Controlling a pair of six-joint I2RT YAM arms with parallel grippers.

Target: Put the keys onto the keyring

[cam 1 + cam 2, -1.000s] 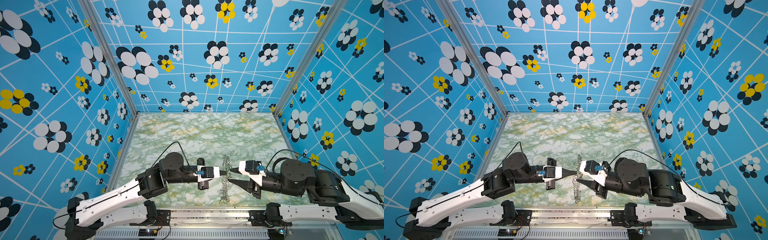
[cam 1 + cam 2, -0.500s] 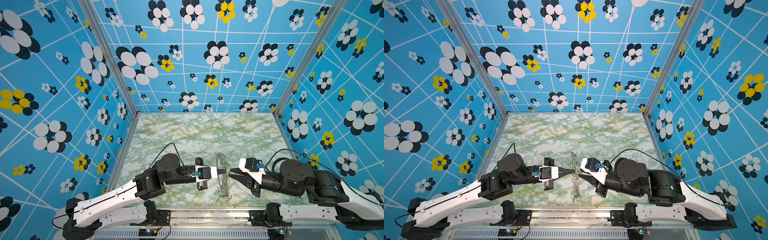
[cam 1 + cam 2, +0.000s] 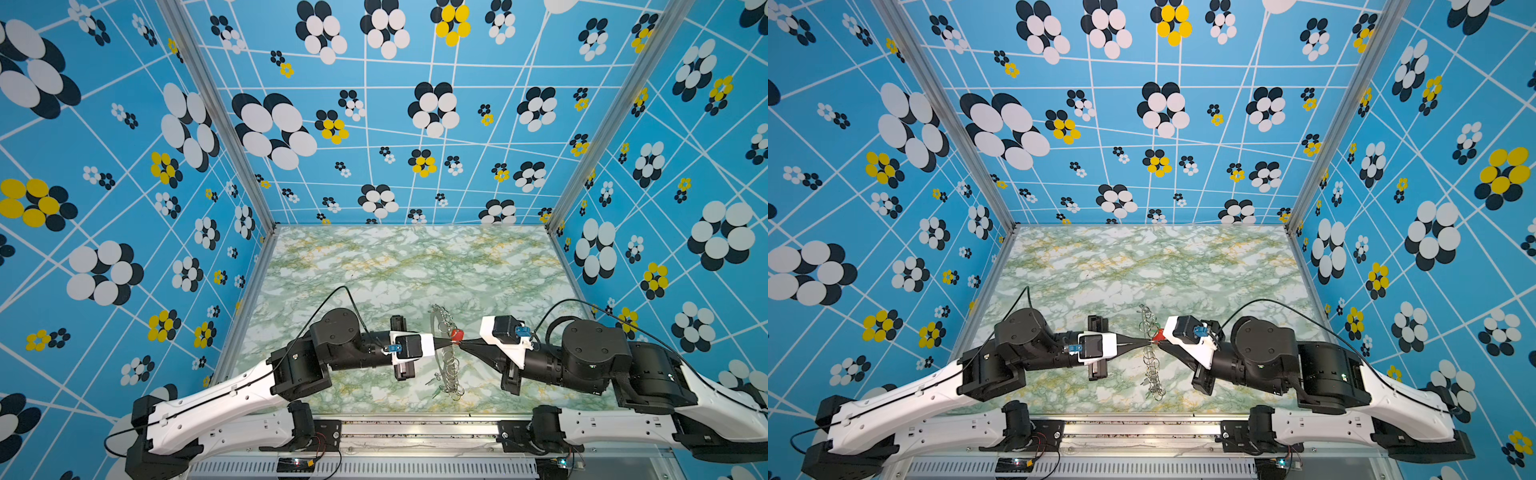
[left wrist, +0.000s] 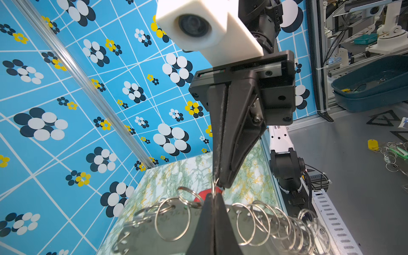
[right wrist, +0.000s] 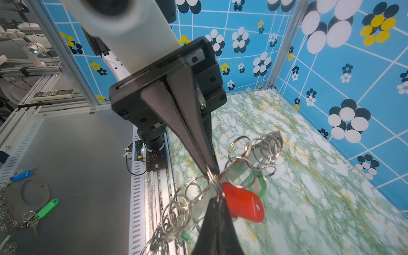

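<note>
The keyring (image 3: 447, 368) is a grey plate (image 4: 141, 234) edged with wire rings, held up off the marble table (image 3: 374, 266) near its front. My left gripper (image 3: 449, 341) (image 3: 1148, 341) (image 4: 214, 196) is shut on the keyring at its outer edge. From the opposite side, my right gripper (image 3: 461, 343) (image 3: 1158, 340) (image 5: 217, 201) is shut on a thin wire ring right beside the red tag (image 5: 242, 205) (image 3: 457, 333). Both pairs of tips almost touch. A green tag (image 5: 258, 183) hangs behind the red one. The metal keys themselves are mostly hidden.
Blue flowered walls (image 3: 124, 208) enclose the table on three sides, and a metal rail (image 3: 415, 432) runs along the front. Outside the cell lie loose tags and rings: a blue tag (image 5: 22, 175), a green tag (image 5: 47, 208), a yellow tag (image 4: 373, 144) and a dark bin (image 4: 375, 88).
My right gripper's jaws, spread apart a second ago, have closed at the keyring. The red tag now shows between the two gripper tips. The left gripper stayed shut.
</note>
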